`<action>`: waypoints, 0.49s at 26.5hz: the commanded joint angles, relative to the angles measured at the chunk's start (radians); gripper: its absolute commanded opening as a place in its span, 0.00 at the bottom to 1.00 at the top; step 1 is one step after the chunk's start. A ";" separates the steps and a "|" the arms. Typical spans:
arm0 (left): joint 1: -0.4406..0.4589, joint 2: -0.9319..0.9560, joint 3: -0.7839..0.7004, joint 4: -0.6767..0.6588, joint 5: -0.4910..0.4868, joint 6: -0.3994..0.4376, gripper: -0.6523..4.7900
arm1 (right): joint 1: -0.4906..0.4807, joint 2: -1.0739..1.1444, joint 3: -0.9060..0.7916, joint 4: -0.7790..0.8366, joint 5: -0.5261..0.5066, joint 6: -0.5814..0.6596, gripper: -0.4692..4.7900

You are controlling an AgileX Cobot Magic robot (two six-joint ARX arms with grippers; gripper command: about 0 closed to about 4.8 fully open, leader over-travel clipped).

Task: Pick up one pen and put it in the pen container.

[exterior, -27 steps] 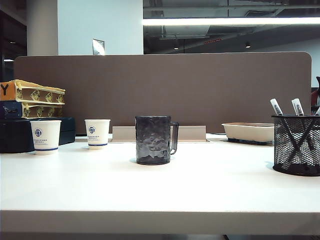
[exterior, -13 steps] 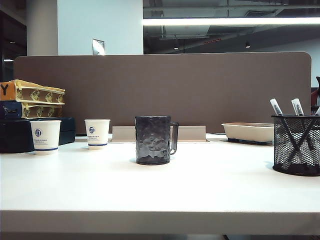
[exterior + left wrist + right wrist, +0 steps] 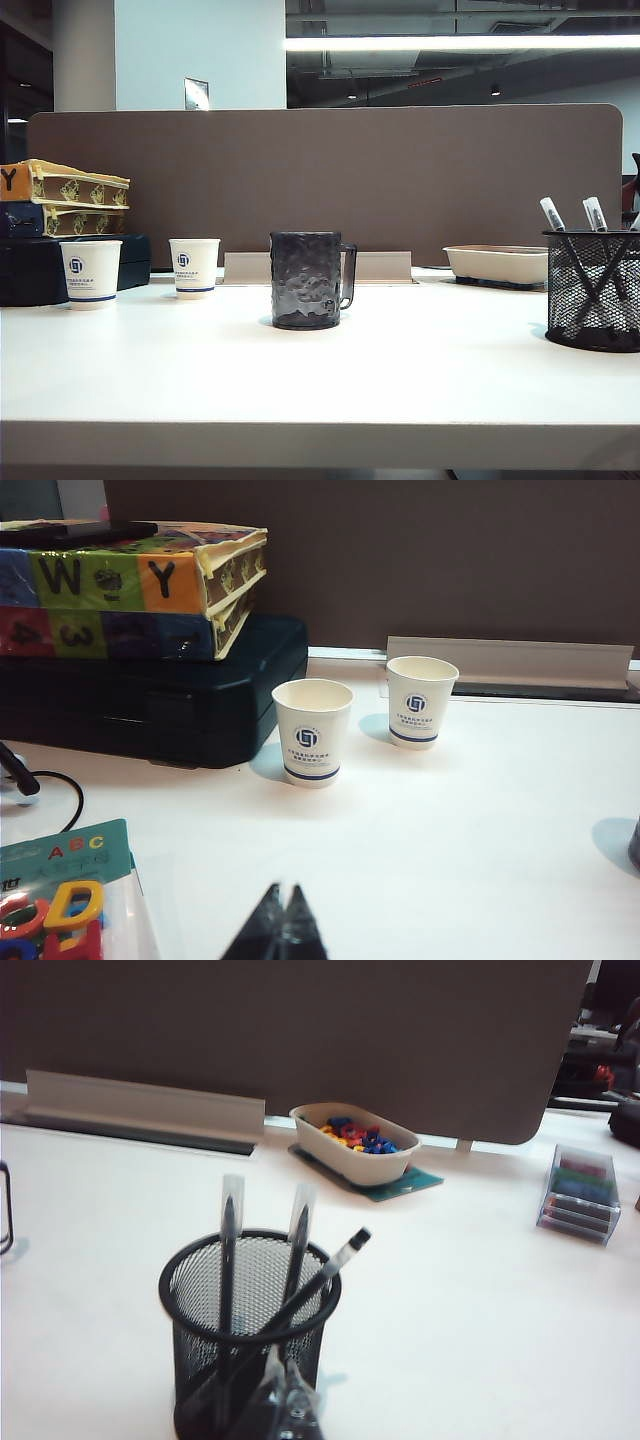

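The pen container [image 3: 250, 1320], a black wire-mesh cup, stands on the white table at the far right of the exterior view [image 3: 592, 290]. Three pens lean inside it: one upright [image 3: 229, 1240], one beside it [image 3: 298, 1235], one slanting across [image 3: 335, 1260]. Two whitish pen ends [image 3: 552, 214] poke above the rim in the exterior view. My right gripper [image 3: 282, 1357] is shut and empty, close in front of the cup. My left gripper [image 3: 285, 887] is shut and empty above bare table, short of two paper cups. Neither gripper shows in the exterior view.
A dark dimpled mug [image 3: 307, 280] stands mid-table. Two paper cups [image 3: 312, 730] [image 3: 421, 700] sit beside a black case [image 3: 150, 695] with colourful boxes [image 3: 130, 580] on top. A beige tray [image 3: 355, 1143] of coloured pieces, a clear box [image 3: 578, 1195] and a letters bag [image 3: 60, 900] are nearby.
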 commanded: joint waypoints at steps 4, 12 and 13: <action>0.001 0.001 0.004 0.012 0.005 -0.003 0.11 | -0.076 -0.005 -0.005 0.098 -0.083 0.002 0.09; 0.001 0.001 0.004 0.012 0.005 -0.003 0.11 | -0.182 -0.005 -0.005 0.118 -0.110 0.002 0.09; 0.001 0.001 0.004 0.012 0.005 -0.003 0.11 | -0.194 -0.005 -0.005 0.118 -0.110 0.002 0.09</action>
